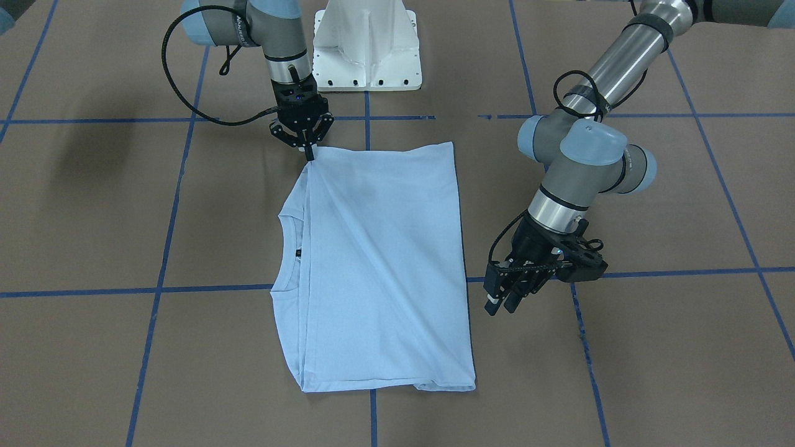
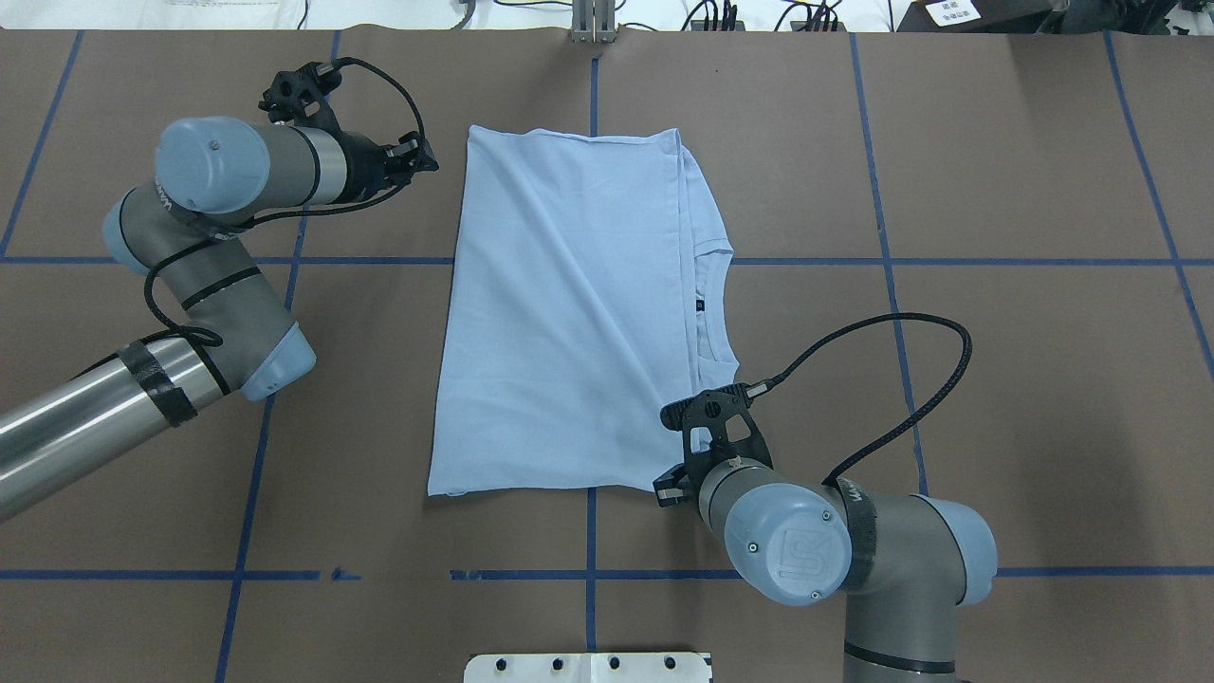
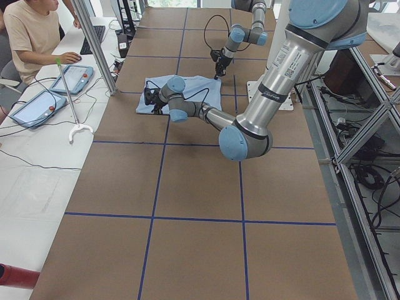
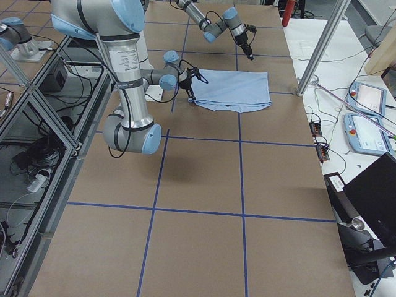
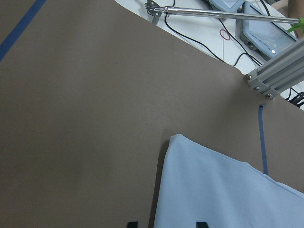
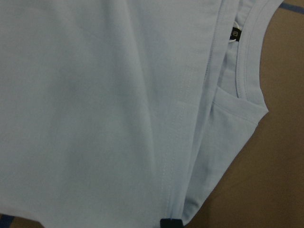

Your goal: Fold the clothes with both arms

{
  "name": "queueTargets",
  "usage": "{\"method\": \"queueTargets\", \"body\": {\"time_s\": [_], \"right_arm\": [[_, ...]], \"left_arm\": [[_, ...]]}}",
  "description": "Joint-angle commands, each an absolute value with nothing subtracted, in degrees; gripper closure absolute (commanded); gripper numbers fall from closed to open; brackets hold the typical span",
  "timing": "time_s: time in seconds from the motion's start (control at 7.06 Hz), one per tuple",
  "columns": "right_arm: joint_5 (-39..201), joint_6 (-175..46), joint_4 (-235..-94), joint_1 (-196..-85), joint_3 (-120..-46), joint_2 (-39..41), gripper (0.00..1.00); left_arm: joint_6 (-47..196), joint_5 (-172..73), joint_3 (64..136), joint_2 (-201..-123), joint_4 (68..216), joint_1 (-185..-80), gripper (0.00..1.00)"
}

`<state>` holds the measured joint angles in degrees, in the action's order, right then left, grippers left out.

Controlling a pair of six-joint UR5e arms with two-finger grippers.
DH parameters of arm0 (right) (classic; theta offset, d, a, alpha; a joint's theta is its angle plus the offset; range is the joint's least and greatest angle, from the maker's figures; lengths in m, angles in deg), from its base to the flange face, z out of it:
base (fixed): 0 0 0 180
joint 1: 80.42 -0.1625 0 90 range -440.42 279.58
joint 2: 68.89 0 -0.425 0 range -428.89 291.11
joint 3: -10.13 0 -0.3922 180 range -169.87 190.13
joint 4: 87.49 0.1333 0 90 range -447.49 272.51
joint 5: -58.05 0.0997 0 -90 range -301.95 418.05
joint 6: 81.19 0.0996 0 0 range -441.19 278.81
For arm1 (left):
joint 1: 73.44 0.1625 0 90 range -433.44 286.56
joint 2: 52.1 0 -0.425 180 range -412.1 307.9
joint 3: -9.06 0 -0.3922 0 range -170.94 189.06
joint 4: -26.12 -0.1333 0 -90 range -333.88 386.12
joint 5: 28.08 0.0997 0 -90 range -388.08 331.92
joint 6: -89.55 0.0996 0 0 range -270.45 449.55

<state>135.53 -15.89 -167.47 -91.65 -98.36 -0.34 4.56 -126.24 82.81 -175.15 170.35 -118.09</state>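
The light blue T-shirt (image 1: 379,261) lies flat on the brown table, folded lengthwise, with its ribbed collar (image 1: 287,254) showing at one side; the print is hidden. It also shows in the overhead view (image 2: 560,313). My right gripper (image 1: 308,151) is shut on the shirt's near corner beside the collar; its wrist view shows one fingertip (image 6: 171,223) on the folded edge. My left gripper (image 1: 502,304) is open and empty, just off the shirt's far corner (image 5: 175,138). Its two fingertips (image 5: 202,223) show apart in the left wrist view.
The white pedestal base (image 1: 366,49) stands at the robot's side of the table. Blue tape lines (image 1: 155,289) cross the brown table. An aluminium post (image 5: 278,71) and tablets (image 3: 75,76) stand past the far edge, where an operator (image 3: 37,31) sits.
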Motion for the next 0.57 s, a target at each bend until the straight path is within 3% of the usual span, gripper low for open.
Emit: {"method": "queueTargets", "body": {"time_s": [0.0, 0.14, 0.28, 0.42], "right_arm": [[135.5, -14.5, -167.5, -92.1, -98.8, -0.4, 0.71], [137.7, -14.6, -167.6, -95.5, -99.5, -0.5, 0.56], [140.7, -14.4, -167.5, -97.3, -99.6, -0.6, 0.28], [140.8, -8.0, -167.5, -97.3, -99.6, -0.7, 0.3]], "left_arm": [[4.6, -126.3, 82.9, -175.2, 170.3, -118.1, 0.49], [4.5, -126.2, 82.9, -175.2, 170.3, -118.1, 0.49], [4.4, -126.2, 82.9, -175.2, 170.3, -118.1, 0.49], [4.4, -126.2, 82.9, -175.2, 170.2, -118.1, 0.49]]}}
